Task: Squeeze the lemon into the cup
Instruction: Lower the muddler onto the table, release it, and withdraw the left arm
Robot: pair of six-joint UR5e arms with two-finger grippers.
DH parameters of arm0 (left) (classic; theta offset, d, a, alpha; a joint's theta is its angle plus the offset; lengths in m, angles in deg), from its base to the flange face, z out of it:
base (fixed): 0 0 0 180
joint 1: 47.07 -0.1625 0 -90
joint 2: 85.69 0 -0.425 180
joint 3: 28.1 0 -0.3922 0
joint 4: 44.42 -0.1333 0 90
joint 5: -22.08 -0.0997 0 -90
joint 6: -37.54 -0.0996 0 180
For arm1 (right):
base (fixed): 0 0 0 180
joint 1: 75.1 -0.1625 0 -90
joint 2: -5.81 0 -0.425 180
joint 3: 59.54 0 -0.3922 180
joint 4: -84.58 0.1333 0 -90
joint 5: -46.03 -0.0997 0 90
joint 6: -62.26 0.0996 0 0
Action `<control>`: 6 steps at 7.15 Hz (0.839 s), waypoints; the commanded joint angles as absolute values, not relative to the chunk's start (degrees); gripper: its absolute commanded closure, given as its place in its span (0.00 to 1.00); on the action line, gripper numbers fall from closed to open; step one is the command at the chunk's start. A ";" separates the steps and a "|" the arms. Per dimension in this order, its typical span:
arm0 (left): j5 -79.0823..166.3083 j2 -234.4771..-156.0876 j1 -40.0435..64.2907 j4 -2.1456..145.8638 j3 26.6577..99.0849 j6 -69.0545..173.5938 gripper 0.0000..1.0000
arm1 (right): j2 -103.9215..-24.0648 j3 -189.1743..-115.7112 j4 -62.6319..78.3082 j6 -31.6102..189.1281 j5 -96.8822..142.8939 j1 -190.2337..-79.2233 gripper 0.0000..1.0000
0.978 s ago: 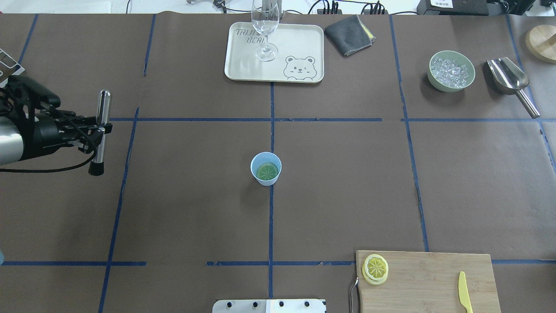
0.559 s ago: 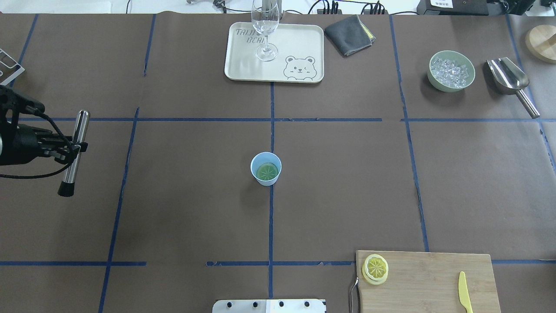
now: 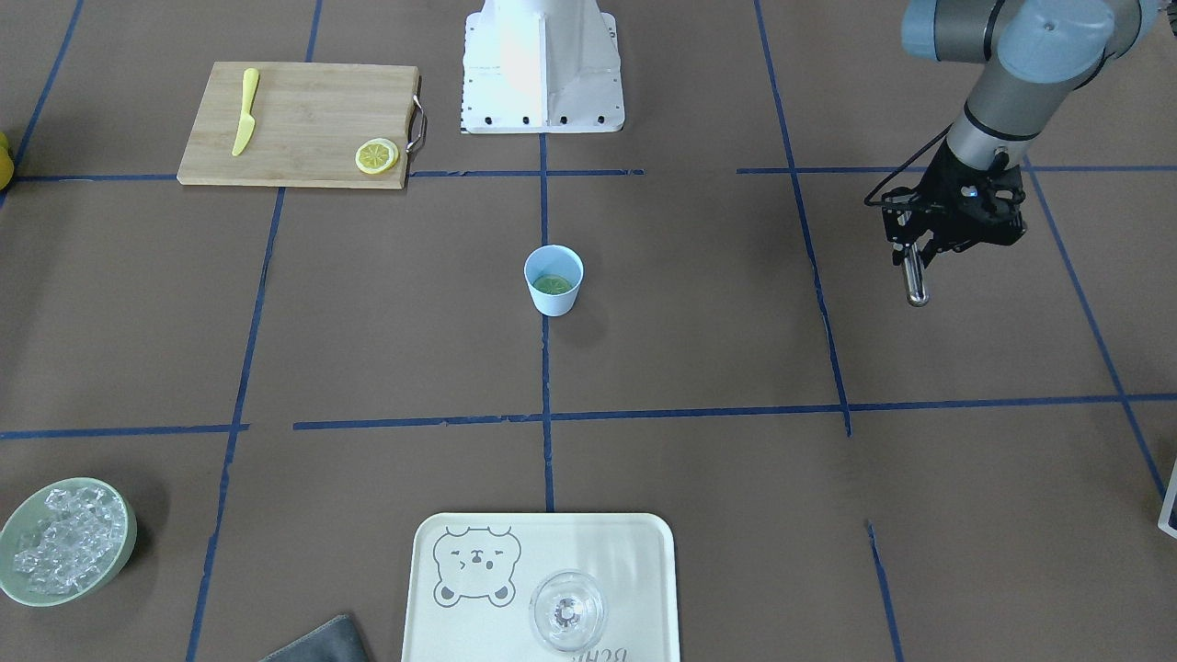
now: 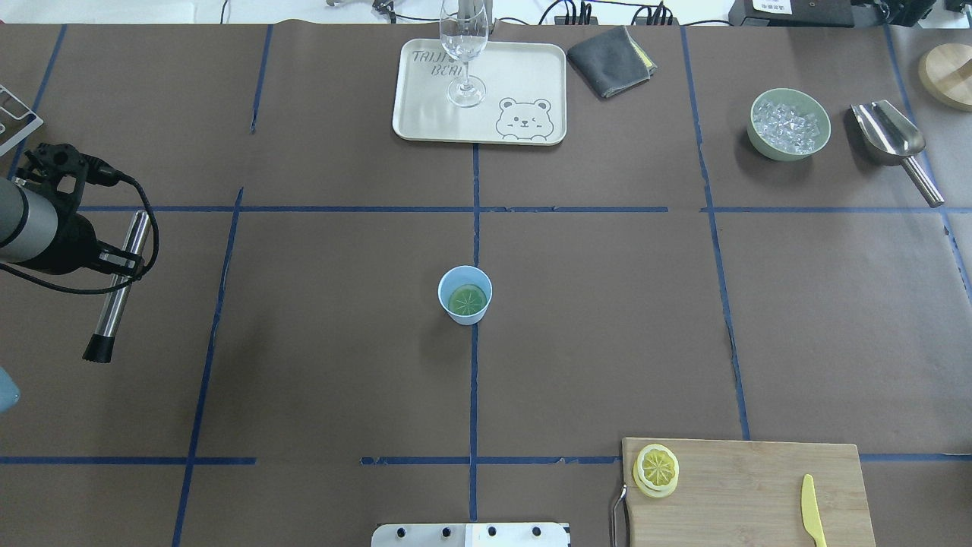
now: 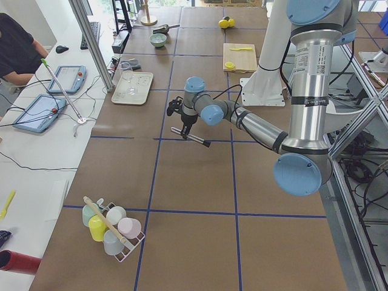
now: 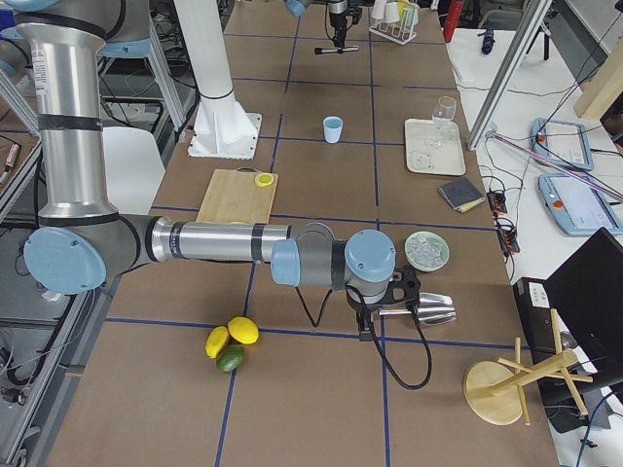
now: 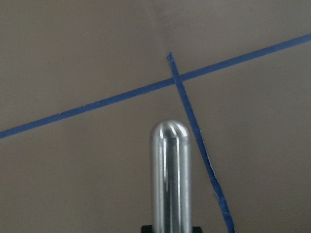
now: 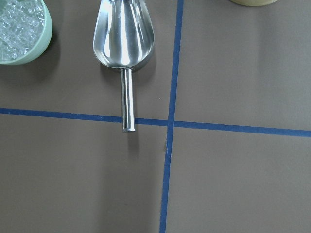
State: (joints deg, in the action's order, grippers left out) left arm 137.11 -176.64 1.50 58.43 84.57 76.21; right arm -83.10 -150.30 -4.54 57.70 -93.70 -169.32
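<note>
The light-blue cup (image 4: pixel 465 295) stands upright at the table's middle, also in the front view (image 3: pixel 554 280). A round segmented slice (image 4: pixel 466 300) lies inside it and looks greenish. Two stacked lemon slices (image 4: pixel 657 469) lie on the wooden cutting board (image 4: pixel 752 486). My left gripper (image 4: pixel 121 262) is far left of the cup, shut on a metal rod with a black tip (image 4: pixel 114 292), held above the table (image 3: pixel 913 276). My right gripper (image 6: pixel 382 313) shows only in the exterior right view, over the scoop's handle; it is open.
A yellow knife (image 4: pixel 811 510) lies on the board. At the back are a bear tray (image 4: pixel 524 76) with a wine glass (image 4: pixel 463 45), a grey cloth (image 4: pixel 611 61), a green bowl of ice (image 4: pixel 788 124) and a metal scoop (image 4: pixel 892 140). A cup rack (image 5: pixel 112 227) stands at the left end.
My left arm has drawn back to the left and towards the robot with the rod still in its grip. The cup and the lemon slices have not moved.
</note>
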 commanded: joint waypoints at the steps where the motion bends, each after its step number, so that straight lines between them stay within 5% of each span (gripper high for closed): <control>1: 139.15 -177.18 1.53 56.74 78.28 76.39 1.00 | -83.04 -150.33 -4.54 57.51 -93.63 -169.32 0.00; 6: 141.61 -186.76 2.32 45.58 70.25 81.22 1.00 | -83.13 -150.85 -4.45 57.69 -93.72 -169.32 0.00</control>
State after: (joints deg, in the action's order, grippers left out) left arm 141.50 -185.74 2.27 46.32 70.92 79.88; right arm -83.13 -150.56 -4.48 57.69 -93.72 -169.32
